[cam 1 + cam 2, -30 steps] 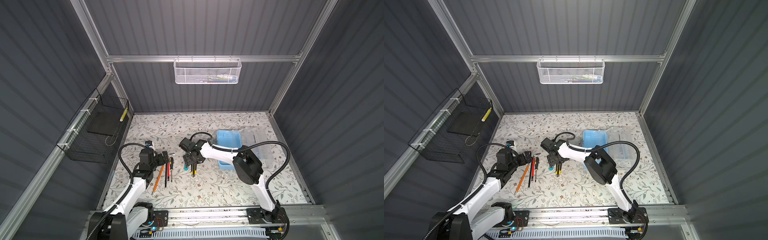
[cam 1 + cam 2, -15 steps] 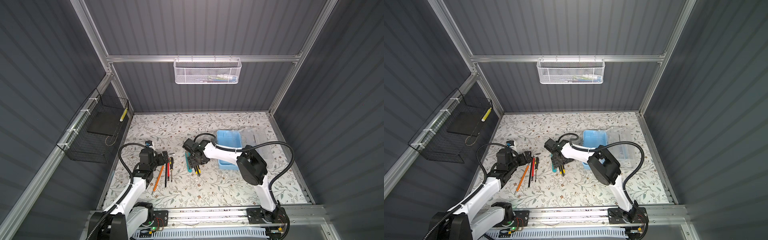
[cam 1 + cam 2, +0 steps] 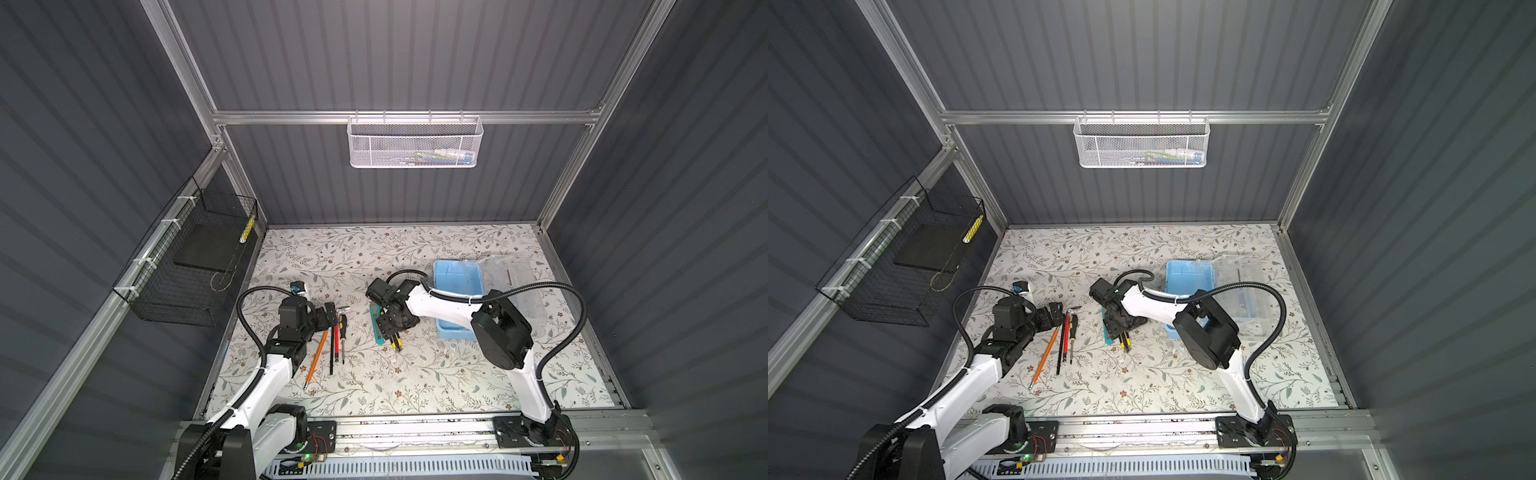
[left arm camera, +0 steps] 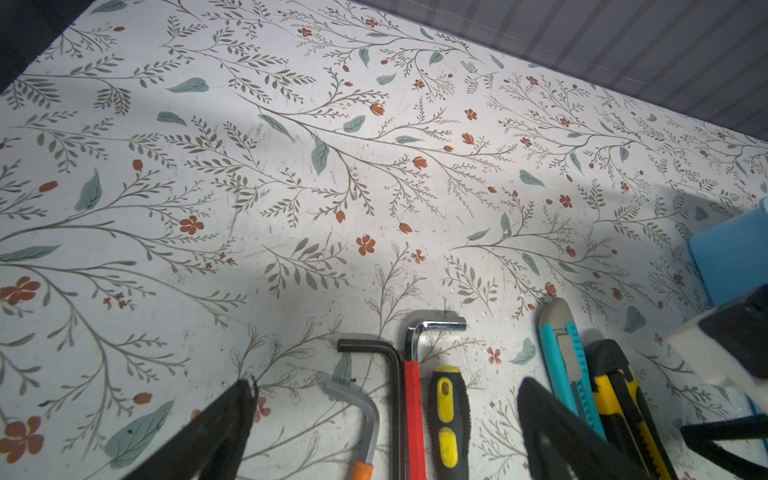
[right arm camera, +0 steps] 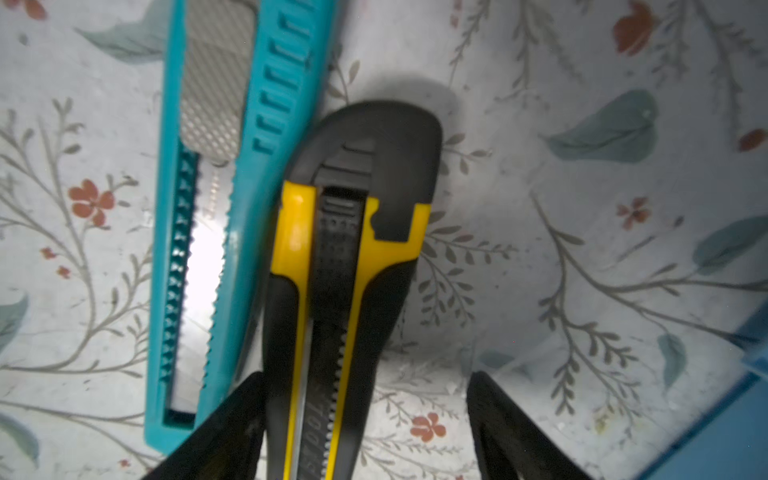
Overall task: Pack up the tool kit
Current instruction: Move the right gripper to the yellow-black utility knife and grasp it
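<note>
While the right gripper [image 5: 368, 384] hangs low over the floral tabletop [image 5: 582, 208], its jaws stand spread on either side of the yellow-and-black utility knife [image 5: 345, 249], which lies flat between them. One finger [image 5: 232, 419] sits right against the knife's side, perhaps touching it, though the blur there makes that hard to settle. The opposite finger is clearly apart from it. Just outside the close finger lies the teal utility knife [image 5: 208, 232], its edge meeting the yellow one near the black nose. Beyond the free finger sits the light-blue box [image 3: 457, 286], with its clear lid [image 3: 517, 286] lying open beside it. The left gripper [image 4: 388, 388] is spread wide and holds nothing. Between its fingers lie a black hex key [image 4: 392, 374], a red-sleeved hex key [image 4: 414, 395] and a yellow-and-black screwdriver [image 4: 446, 415], side by side on the tabletop.
</note>
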Controlling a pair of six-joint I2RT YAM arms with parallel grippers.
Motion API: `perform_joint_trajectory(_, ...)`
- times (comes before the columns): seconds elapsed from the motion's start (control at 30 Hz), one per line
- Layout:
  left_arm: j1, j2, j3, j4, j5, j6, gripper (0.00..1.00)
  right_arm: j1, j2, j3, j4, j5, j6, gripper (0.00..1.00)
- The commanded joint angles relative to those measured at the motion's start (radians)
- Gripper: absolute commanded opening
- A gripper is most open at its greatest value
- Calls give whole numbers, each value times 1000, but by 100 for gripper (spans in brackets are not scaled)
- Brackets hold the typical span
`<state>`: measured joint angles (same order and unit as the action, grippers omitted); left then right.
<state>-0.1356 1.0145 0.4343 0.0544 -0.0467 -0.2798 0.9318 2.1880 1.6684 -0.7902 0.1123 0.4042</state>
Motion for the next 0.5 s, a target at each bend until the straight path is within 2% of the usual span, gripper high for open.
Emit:
perform_joint_trajectory(0.0, 2, -4, -2, 15, 16, 16, 99, -3, 24, 19, -35, -6, -32, 75)
perform_joint_trajectory(0.13, 2, -2, -1, 15, 16, 16, 99, -6, 48, 47, -46, -11, -44, 70)
perform_joint_trajectory(0.37, 2, -1, 0, 13, 16, 16, 99, -7, 51, 59, -41, -24, -45, 51)
perform_joint_trajectory(0.47, 2, -2, 0, 13, 15, 16, 99, -7, 35, 48, -25, -22, -35, 47)
